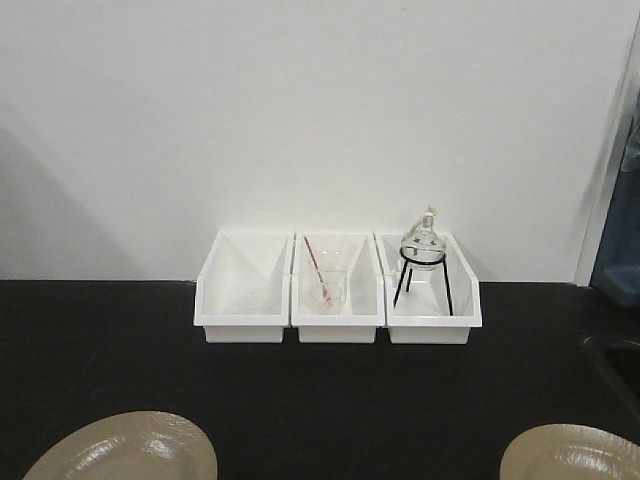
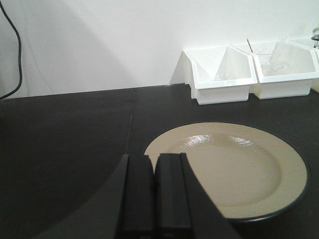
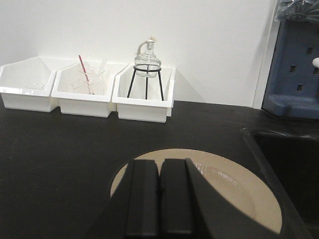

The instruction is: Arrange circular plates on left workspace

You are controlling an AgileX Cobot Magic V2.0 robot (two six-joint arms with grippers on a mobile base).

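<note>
Two round tan plates lie on the black countertop (image 1: 320,400). The left plate (image 1: 130,450) sits at the bottom left of the front view and the right plate (image 1: 575,455) at the bottom right, both cut by the frame edge. In the left wrist view my left gripper (image 2: 153,162) is shut and empty, above the near left rim of the left plate (image 2: 234,169). In the right wrist view my right gripper (image 3: 159,167) is shut and empty, over the near left part of the right plate (image 3: 234,189). Neither gripper shows in the front view.
Three white bins stand at the back by the wall: an empty-looking left bin (image 1: 243,285), a middle bin (image 1: 337,288) with a glass beaker and red rod, and a right bin (image 1: 430,290) with a glass flask on a black stand. A recessed sink (image 3: 291,164) lies right of the right plate.
</note>
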